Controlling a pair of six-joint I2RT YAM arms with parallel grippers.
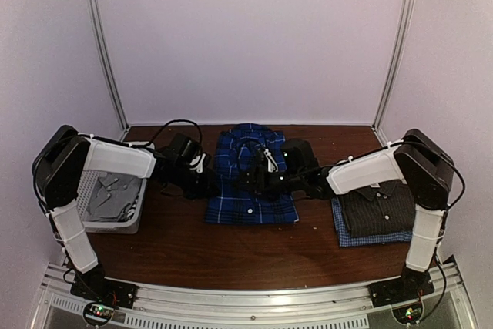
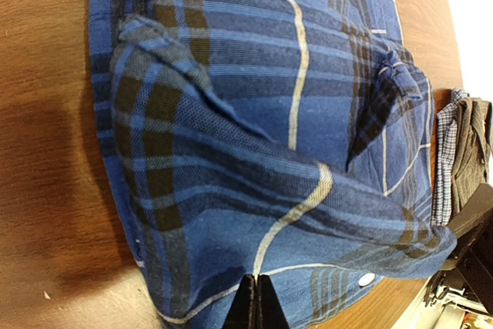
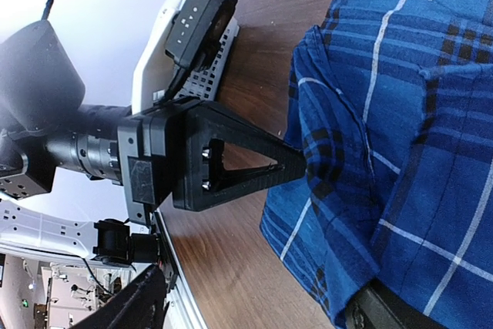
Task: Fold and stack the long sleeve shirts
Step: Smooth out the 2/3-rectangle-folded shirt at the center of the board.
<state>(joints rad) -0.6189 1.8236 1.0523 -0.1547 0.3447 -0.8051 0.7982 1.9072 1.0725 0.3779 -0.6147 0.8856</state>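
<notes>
While the left tool (image 3: pixel 299 163) is pinching an edge of the blue plaid shirt (image 1: pixel 250 204), the right tool (image 3: pixel 258 307) is hovering over it with jaws apart.

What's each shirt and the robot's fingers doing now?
blue plaid shirt: partly folded, mid-table
pale blue shirt: folded, bottom of stack
grey checked shirt: folded, on top of it
left gripper: fingers shut, pinching plaid shirt's edge
right gripper: fingers open, over plaid shirt
white basket: holds grey cloth

Plaid shirt (image 2: pixel 293 152) was woven cloth, matt, visibly textured. Bench (image 2: pixel 46 152) showed brown wood grain, smooth, faint sheen. Left gripper (image 2: pixel 256 302) was black matt plastic.
</notes>
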